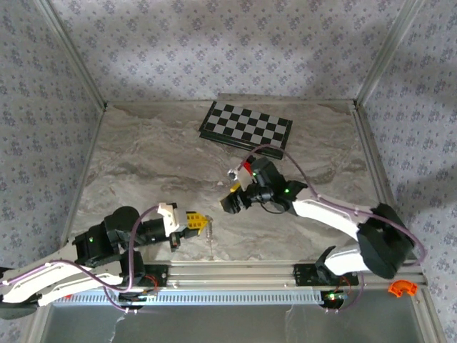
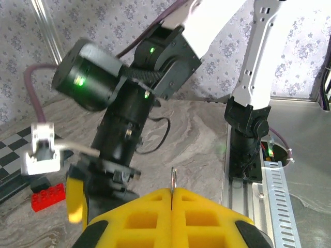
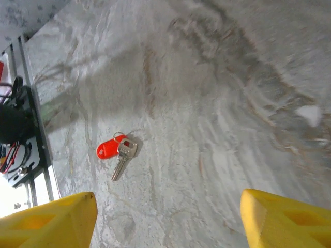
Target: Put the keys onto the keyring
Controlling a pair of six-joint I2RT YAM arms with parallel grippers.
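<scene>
My right claw point(image 3: 168, 222): fingers set wide apart, nothing held, hanging over the marble table point(image 3: 222, 103). My left claw point(image 2: 171, 195): fingers pressed together on the keyring point(image 2: 173, 176), a thin silvery loop standing up from the seam. The keys point(image 3: 123, 153): one small silver key with a red plastic tab, flat on the table under my right claw, untouched. Handling, by my judgement: light, stiff, thin and slick — likely to skid on stone, hard to get a finger under. Best hold: edgewise across head and tab, blade left free.
</scene>
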